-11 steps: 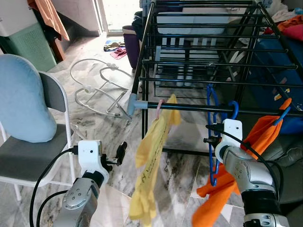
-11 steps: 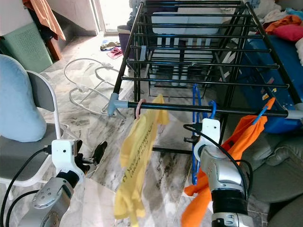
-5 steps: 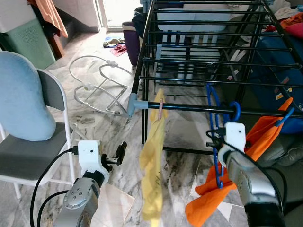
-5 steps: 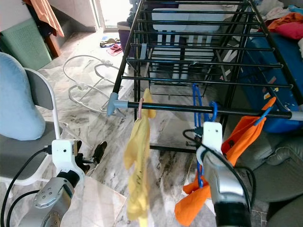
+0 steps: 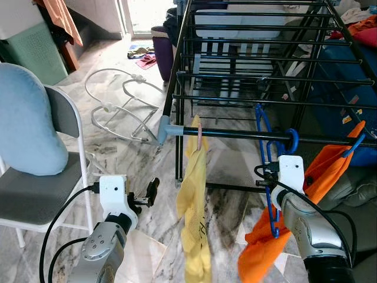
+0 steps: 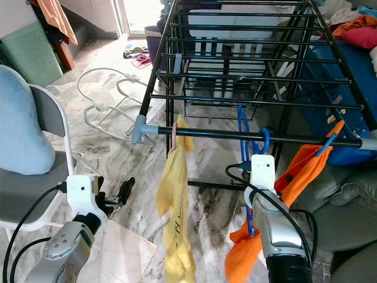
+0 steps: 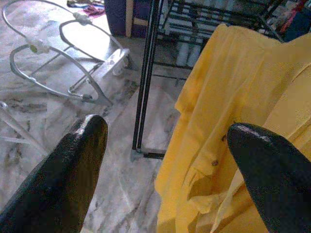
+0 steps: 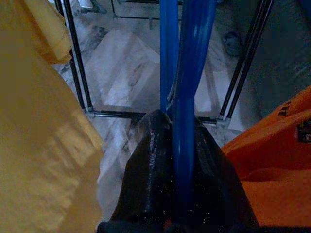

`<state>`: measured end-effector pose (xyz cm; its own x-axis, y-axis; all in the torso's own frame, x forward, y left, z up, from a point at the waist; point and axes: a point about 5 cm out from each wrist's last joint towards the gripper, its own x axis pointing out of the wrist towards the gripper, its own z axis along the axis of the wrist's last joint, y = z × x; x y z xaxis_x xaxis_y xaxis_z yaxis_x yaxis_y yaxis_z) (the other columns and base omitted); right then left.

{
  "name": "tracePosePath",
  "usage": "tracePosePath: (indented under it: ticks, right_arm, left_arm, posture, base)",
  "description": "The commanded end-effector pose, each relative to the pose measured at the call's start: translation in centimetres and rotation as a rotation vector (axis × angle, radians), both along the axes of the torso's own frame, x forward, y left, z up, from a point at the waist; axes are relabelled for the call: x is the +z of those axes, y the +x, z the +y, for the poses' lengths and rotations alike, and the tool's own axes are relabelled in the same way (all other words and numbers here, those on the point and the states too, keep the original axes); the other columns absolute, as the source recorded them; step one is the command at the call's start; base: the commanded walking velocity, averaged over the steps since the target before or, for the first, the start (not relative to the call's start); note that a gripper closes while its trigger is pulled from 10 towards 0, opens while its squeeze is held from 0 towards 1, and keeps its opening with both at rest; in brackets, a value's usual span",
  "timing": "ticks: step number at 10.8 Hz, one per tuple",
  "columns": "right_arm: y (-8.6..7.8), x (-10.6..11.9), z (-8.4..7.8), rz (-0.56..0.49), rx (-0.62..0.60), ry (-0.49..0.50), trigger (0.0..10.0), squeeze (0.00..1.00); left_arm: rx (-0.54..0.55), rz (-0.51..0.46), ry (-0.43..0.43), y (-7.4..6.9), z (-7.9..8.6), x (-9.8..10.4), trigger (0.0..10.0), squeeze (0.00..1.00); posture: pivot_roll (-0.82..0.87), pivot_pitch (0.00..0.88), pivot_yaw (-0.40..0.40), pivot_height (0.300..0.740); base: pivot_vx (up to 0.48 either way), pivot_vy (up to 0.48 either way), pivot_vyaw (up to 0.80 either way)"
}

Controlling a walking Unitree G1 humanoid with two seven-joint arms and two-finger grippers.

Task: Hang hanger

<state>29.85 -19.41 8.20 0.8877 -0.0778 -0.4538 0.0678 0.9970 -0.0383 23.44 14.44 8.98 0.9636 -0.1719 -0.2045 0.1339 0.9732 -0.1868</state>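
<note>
A grey chair (image 5: pixel 56 183) with a pale blue cushion (image 5: pixel 26 121) stood at far left. The left gripper (image 5: pixel 152 191) hovered low beside it, fingers spread and empty. A yellow garment (image 5: pixel 194 218) hung from the near bar of the black drying rack (image 5: pixel 247 76). To its right the blue hanger (image 5: pixel 268 171) hung long axis vertical, hook over that bar, pinched between the closed fingers of the right gripper (image 8: pixel 176 160). An orange garment (image 5: pixel 318 200) draped at right, its lower end cut off
</note>
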Motion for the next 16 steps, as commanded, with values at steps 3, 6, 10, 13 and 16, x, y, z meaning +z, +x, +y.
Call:
tracePosePath:
  ticks: [3,6,10,13,16]
  right_arm:
    - [-0.34,-0.80,0.30,0.032,0.015,-0.008,10.0,0.00]
    - [-0.53,-1.08,0.25,0.030,0.001,0.012,10.0,1.00]
    - [-0.56,-0.90,0.39,0.000,0.006,0.011,10.0,0.00]
    - [-0.48,-0.68,0.40,-0.024,0.000,0.005,10.0,0.00]
    - [-0.46,-0.43,0.28,-0.050,-0.003,-0.001,10.0,1.00]
  left_arm:
    - [0.006,0.023,0.013,-0.35,0.03,-0.30,10.0,0.00]
    - [-0.003,0.039,0.017,-0.45,-0.03,-0.48,10.0,0.00]
    - [-0.003,0.045,0.023,-0.55,0.09,-0.57,10.0,0.00]
    - [-0.005,0.044,0.026,-0.47,0.08,-0.53,10.0,0.00]
    - [-0.011,0.046,0.029,-0.48,0.05,-0.53,10.0,0.00]
  posture:
    - [-0.07,0.092,0.022,0.740]
    - [-0.07,0.096,0.025,0.740]
    - [-0.07,0.097,0.028,0.740]
    - [-0.07,0.097,0.030,0.740]
    - [-0.07,0.098,0.031,0.740]
  base:
    - [0.000,0.000,0.00]
    - [0.000,0.000,0.00]
    - [0.000,0.000,0.00]
    - [0.000,0.000,0.00]
    - [0.000,0.000,0.00]
